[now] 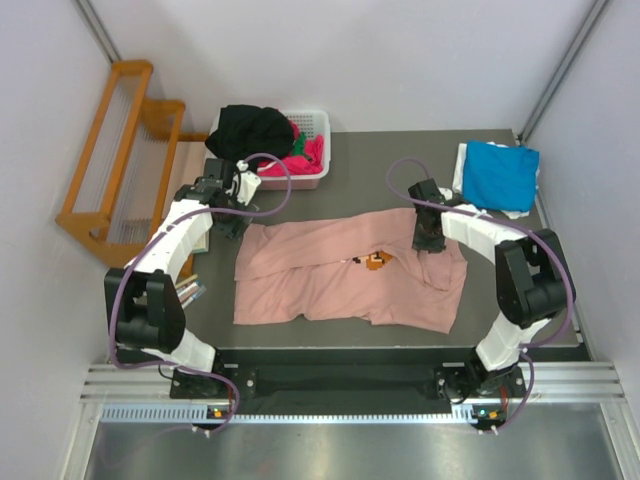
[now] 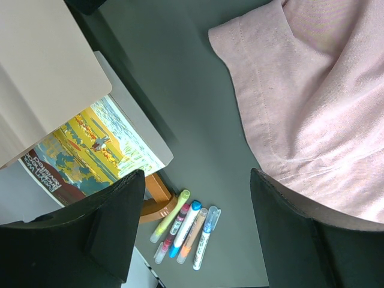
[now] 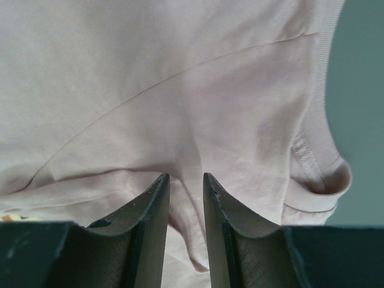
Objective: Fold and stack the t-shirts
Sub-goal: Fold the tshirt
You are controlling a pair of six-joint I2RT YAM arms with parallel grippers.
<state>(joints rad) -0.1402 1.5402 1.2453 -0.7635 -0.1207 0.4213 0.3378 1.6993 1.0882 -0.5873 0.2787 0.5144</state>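
While the salmon-pink t-shirt (image 1: pixel 350 285) lies spread sideways across the tabletop (image 1: pixel 330 190), you have the right pincer (image 3: pixel 186 177) on its far right edge, part open, and the left pincer (image 2: pixel 198 180) released just off the bottom hem.

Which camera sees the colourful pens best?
The left wrist view. The pens lie close and sharp on the table, with caps and colours clear. The top view shows them only as a tiny smudge. The right wrist view has no pens, just the pink t-shirt.
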